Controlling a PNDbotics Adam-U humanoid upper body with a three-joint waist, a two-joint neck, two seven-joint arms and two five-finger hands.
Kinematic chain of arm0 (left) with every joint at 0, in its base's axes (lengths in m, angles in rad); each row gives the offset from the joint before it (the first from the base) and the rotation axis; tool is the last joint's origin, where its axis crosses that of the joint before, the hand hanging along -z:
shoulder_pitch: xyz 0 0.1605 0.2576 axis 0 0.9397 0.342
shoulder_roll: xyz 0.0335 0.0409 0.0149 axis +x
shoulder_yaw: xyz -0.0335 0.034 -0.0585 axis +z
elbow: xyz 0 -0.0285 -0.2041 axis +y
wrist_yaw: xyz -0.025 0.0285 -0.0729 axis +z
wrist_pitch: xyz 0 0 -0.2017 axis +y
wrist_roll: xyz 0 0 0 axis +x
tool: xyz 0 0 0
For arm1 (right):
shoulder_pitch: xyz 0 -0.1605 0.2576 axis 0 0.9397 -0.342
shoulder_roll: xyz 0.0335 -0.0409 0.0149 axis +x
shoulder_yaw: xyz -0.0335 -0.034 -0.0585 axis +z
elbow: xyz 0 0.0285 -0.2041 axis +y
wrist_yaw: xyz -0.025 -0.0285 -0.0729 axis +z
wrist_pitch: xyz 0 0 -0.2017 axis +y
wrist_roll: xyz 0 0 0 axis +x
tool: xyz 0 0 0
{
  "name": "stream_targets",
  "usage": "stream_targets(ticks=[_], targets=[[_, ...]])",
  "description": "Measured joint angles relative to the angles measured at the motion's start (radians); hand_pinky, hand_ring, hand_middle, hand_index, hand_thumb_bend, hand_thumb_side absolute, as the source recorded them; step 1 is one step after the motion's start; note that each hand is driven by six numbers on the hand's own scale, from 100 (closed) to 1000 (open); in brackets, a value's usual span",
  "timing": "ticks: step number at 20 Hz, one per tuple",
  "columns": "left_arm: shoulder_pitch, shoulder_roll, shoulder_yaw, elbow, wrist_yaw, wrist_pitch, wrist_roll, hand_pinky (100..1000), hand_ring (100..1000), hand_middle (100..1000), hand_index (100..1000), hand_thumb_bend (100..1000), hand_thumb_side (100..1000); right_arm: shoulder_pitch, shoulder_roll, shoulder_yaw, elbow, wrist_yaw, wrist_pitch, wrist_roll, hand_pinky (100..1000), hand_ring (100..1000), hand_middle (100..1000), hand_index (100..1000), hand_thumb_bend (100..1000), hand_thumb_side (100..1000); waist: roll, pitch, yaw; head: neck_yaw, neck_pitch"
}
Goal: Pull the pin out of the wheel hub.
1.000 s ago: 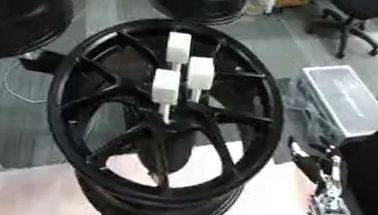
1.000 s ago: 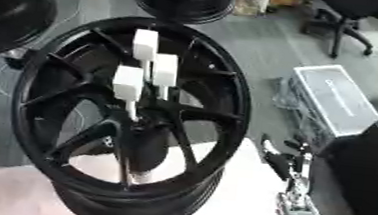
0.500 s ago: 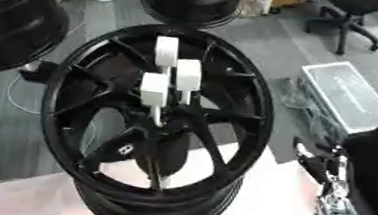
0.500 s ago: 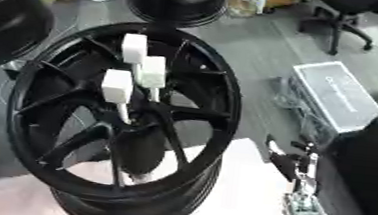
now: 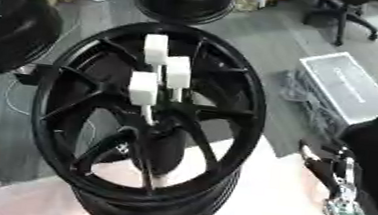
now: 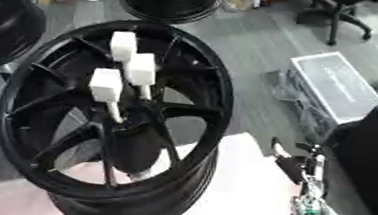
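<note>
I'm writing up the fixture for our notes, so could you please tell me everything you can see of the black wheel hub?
The wheel hub is a glossy black, metal-looking rim with slim spokes running from a dark centre to a deep outer lip. It lies face up, tilted toward the camera, on a pale pink surface. Three white pins with blocky heads stand up from around its centre. No hand touches it; the right hand is apart, by its lower right edge.

Workshop, spare wheel rims point(image 5: 8, 20), office chair point(image 5: 343, 12)
</note>
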Motion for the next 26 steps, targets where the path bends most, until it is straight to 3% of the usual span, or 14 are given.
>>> stream_targets(ticks=[4, 9, 11, 15, 22, 26], targets=[[-0.077, -0.080, -0.113, 0.101, -0.069, -0.069, -0.069, 432, 423, 671, 766, 477, 583, 0.001, 0.000, -0.003, 0.000, 0.000, -0.001, -0.001, 511, 475, 690, 860, 443, 188, 0.000, -0.002, 0.016, -0.014, 0.000], [-0.108, -0.158, -0.250, 0.239, -0.140, -0.145, -0.155, 429, 418, 671, 768, 501, 587, 0.009, 0.000, -0.006, 0.000, 0.000, -0.003, -0.005, 511, 474, 690, 860, 442, 188, -0.005, -0.007, 0.027, -0.029, 0.000], [-0.120, -0.182, -0.278, 0.281, -0.148, -0.159, -0.190, 428, 417, 681, 776, 504, 588, 0.009, 0.000, -0.007, 0.000, 0.000, -0.003, -0.006, 510, 474, 690, 860, 442, 188, -0.008, -0.007, 0.028, -0.030, 0.000], [-0.135, -0.216, -0.280, 0.309, -0.147, -0.156, -0.256, 430, 421, 708, 800, 516, 597, 0.009, 0.001, -0.008, 0.000, -0.001, -0.003, -0.007, 510, 473, 690, 860, 442, 187, -0.009, -0.008, 0.028, -0.031, 0.000], [-0.145, -0.239, -0.231, 0.294, -0.138, -0.078, -0.345, 456, 444, 795, 871, 572, 623, 0.010, 0.002, -0.008, 0.000, -0.001, -0.003, -0.007, 509, 471, 689, 860, 442, 186, -0.011, -0.009, 0.027, -0.033, 0.000], [-0.149, -0.246, -0.217, 0.283, -0.158, -0.064, -0.359, 462, 450, 814, 885, 572, 619, 0.010, 0.002, -0.008, 0.000, -0.001, -0.003, -0.007, 508, 470, 689, 859, 442, 187, -0.011, -0.009, 0.025, -0.032, 0.000]])
